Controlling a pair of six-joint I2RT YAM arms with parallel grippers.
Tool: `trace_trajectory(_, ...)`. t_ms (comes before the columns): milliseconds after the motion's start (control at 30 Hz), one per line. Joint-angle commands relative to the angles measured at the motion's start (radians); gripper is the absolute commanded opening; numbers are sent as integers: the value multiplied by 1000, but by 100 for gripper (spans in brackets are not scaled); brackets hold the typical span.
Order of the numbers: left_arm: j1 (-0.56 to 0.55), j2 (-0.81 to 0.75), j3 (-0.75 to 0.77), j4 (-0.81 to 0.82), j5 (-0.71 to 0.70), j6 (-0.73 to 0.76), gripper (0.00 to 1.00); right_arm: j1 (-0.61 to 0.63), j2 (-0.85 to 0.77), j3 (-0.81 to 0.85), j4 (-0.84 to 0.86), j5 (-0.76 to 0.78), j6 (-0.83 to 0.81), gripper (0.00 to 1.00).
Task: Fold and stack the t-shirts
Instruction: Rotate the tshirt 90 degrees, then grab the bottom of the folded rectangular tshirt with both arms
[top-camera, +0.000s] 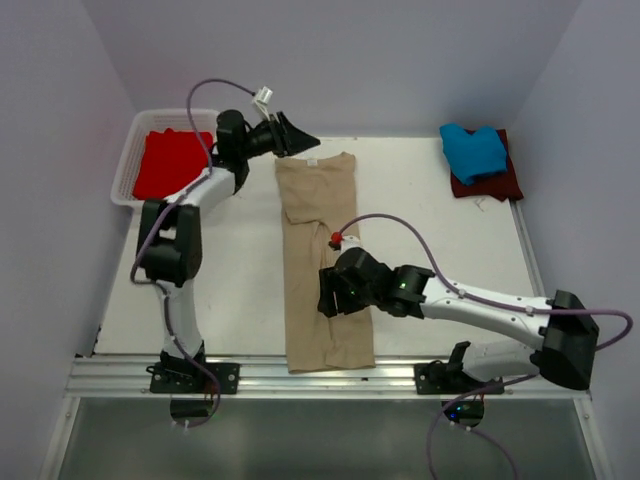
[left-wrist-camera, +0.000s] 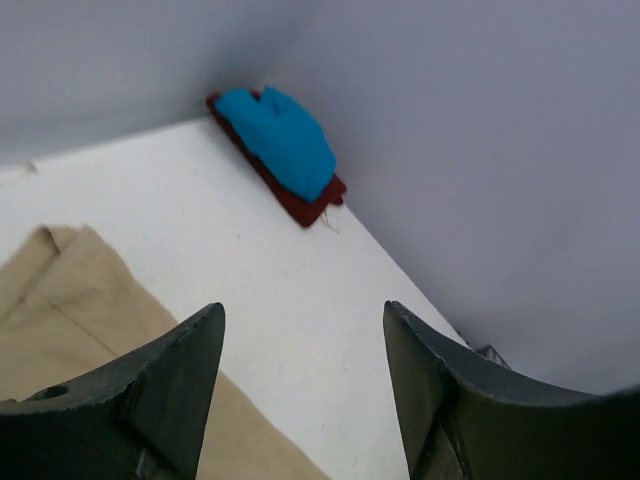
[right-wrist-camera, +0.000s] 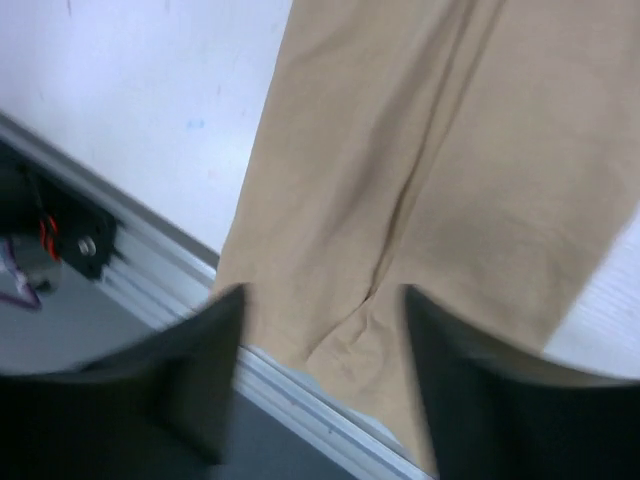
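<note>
The tan t-shirt (top-camera: 320, 260) lies flat as a long narrow strip down the middle of the bench (top-camera: 240, 290), its collar end beside the left pincer (top-camera: 300, 140) and its lower half beneath the right pincer (top-camera: 326, 298), both spread wide and empty, seemingly still moving into place for an end-to-end fold.

We see a white table (top-camera: 230, 290). A tan shirt (top-camera: 315, 220) lies lengthwise down its middle, its hem over the bottom edge. A basket (top-camera: 125, 165) sits upper left. A maroon shirt (top-camera: 505, 185) lies upper right, a blue shirt (top-camera: 472, 150) on top.
</note>
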Motion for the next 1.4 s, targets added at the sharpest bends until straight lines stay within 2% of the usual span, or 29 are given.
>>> trace_trajectory(0, -39, -331, -113, -354, -262, 338, 69, -2, -76, 58, -103, 281, -51, 82)
trace_trajectory(33, -58, -431, -154, -496, -399, 381, 69, -3, -85, 70, -139, 333, -49, 88)
trace_trajectory(67, -77, -477, -238, -578, -473, 385, 70, -18, -94, 89, -203, 414, -48, 92)
trace_trajectory(133, -142, -604, -346, -696, -566, 342, 70, -49, -103, 96, -255, 433, -29, 95)
trace_trajectory(167, -163, -649, -463, -733, -600, 313, 70, -92, -120, 89, -289, 406, -19, 95)
trace_trajectory(200, -203, -733, -530, -746, -630, 288, 70, -114, -135, 75, -295, 383, -8, 95)
trace_trajectory(267, -261, -804, -684, -828, -692, 231, 70, -164, -195, 2, -283, 332, 32, 94)
trace_trajectory(300, -327, -859, -728, -859, -709, 215, 70, -178, -217, -27, -276, 282, 44, 93)
trace_trajectory(433, -478, -977, -932, -974, -718, 42, 66, -203, -315, -187, -236, 153, 132, 86)
trace_trajectory(533, -574, -1073, -1009, -991, -720, -67, 66, -203, -367, -283, -184, 3, 202, 79)
trace_trajectory(567, -605, -1089, -1020, -999, -718, -86, 66, -203, -378, -308, -171, -30, 218, 73)
trace_trajectory(700, -662, -1154, -1049, -1043, -692, -155, 65, -203, -439, -399, -151, -139, 299, 63)
trace_trajectory(933, -739, -1177, -1156, -1034, -632, -255, 66, -201, -574, -511, -213, -249, 414, 57)
trace_trajectory(1067, -774, -1180, -1194, -1024, -623, -289, 65, -203, -616, -569, -179, -299, 468, 55)
trace_trajectory(1367, -802, -1159, -1290, -913, -615, -349, 65, -201, -513, -565, -118, -338, 451, 51)
